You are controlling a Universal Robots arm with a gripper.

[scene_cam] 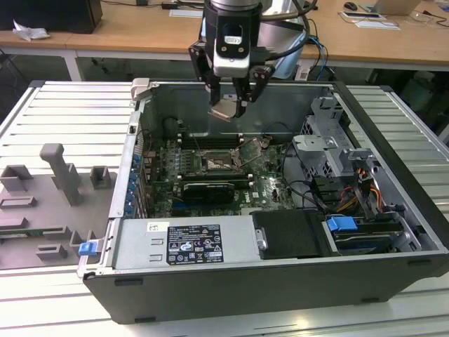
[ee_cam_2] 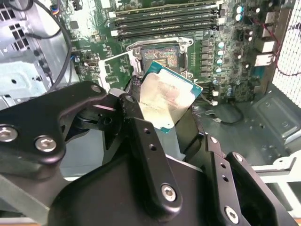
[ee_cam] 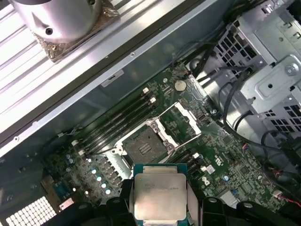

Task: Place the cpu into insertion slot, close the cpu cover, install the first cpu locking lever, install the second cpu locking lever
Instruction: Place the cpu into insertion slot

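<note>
My gripper (scene_cam: 230,107) hangs above the open computer case, shut on the cpu (scene_cam: 225,111), a small square chip with a pale metal top. Both wrist views show the cpu (ee_cam: 160,195) (ee_cam_2: 165,96) clamped by its edges between the black fingers (ee_cam: 123,203). Below it on the green board, well apart from the chip, lies the insertion slot (ee_cam: 145,144) (ee_cam_2: 162,55) (scene_cam: 218,163), dark, bare and silver-rimmed. The cpu cover (ee_cam: 184,117) (ee_cam_2: 114,68) stands flipped open beside the slot, hinged at one edge.
Long black memory slots (ee_cam: 117,125) run along the far side of the socket. A metal drive cage (scene_cam: 330,144) with cables (scene_cam: 309,189) fills the case toward the exterior view's right. The power supply (scene_cam: 186,242) lies at the front. Grey fixture blocks (scene_cam: 59,175) sit outside on the slatted table.
</note>
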